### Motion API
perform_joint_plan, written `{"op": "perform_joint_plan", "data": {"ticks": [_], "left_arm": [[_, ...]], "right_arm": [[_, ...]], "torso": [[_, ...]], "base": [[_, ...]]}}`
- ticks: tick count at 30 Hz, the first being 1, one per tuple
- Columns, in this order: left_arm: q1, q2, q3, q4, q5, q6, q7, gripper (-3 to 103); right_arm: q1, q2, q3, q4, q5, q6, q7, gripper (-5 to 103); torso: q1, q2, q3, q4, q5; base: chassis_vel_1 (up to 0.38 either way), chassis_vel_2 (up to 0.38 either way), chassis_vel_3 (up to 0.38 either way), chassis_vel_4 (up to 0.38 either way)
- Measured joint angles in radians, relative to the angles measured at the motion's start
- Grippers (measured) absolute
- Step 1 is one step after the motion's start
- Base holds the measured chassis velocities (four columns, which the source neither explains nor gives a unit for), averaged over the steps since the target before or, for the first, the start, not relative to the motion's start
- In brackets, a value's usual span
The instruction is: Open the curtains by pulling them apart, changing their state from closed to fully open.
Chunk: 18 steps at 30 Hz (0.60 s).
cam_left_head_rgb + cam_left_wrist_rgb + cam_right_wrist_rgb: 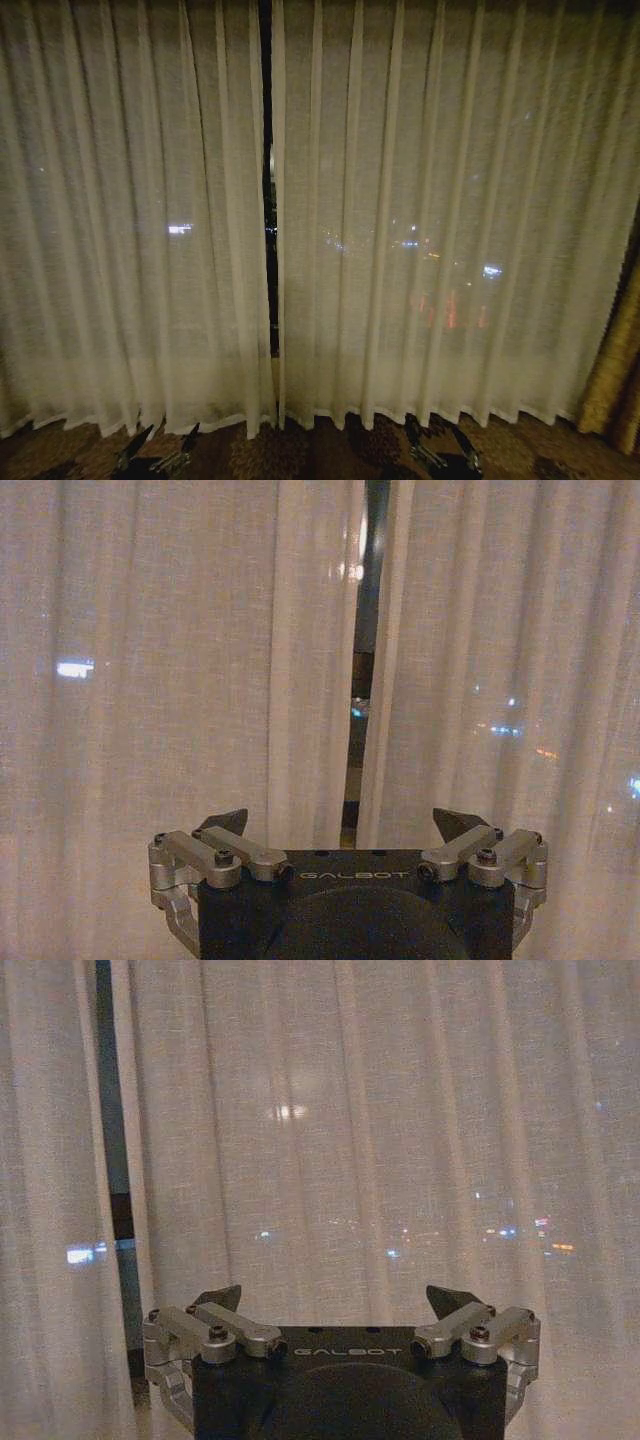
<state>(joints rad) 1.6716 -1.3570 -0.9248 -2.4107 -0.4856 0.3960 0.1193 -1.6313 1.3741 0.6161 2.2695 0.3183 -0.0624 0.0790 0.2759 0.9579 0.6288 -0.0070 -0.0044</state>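
Dark night and small city lights showed behind everything. I kept my left end effector [158, 442] and right end effector [438, 441] low, both released and holding nothing. Just past them the curtains [420, 220] hung down to the floor [300, 450], a thin gap [268, 200] between them.

A dark patterned carpet [300, 452] runs along the bottom of the head view. The wavy hems of the 2 sheer curtains [420, 250] hang down to it, though whether they touch it cannot be told. At the right edge, a golden-brown drape [615, 370] also reaches down to the carpet beside the right curtain panel.
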Motion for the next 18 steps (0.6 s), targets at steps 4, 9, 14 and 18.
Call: {"op": "perform_joint_plan", "data": {"ticks": [4, 9, 14, 18], "left_arm": [[0.001, -0.009, 0.007, -0.003, 0.004, 0.001, 0.003, 100], [0.001, -0.014, 0.011, -0.003, 0.007, 0.001, 0.006, 100], [0.001, -0.016, 0.008, -0.004, 0.008, -0.001, 0.007, 100], [-0.001, -0.023, 0.017, -0.004, 0.011, -0.002, 0.008, 100]], "right_arm": [[-0.001, 0.0, -0.017, 0.004, -0.045, -0.002, -0.032, 100], [0.0, 0.0, -0.035, 0.004, -0.065, 0.004, -0.046, 100], [0.004, 0.0, -0.038, 0.0, -0.071, 0.028, -0.052, 100], [-0.006, 0.0, -0.04, 0.002, -0.076, 0.041, -0.07, 100]], "torso": [[0.0, 0.0, 0.0, 0.0, 0.0], [0.0, 0.0, 0.0, 0.0, 0.0], [0.0, 0.0, 0.0, 0.0001, 0.0], [0.0, 0.0, 0.0, -0.0001, 0.0001]], "base": [[0.0, 0.0, 0.0, 0.0], [0.0, 0.0, 0.0, 0.0], [0.0, 0.0, 0.0, 0.0], [0.014, 0.013, -0.014, -0.011]]}}
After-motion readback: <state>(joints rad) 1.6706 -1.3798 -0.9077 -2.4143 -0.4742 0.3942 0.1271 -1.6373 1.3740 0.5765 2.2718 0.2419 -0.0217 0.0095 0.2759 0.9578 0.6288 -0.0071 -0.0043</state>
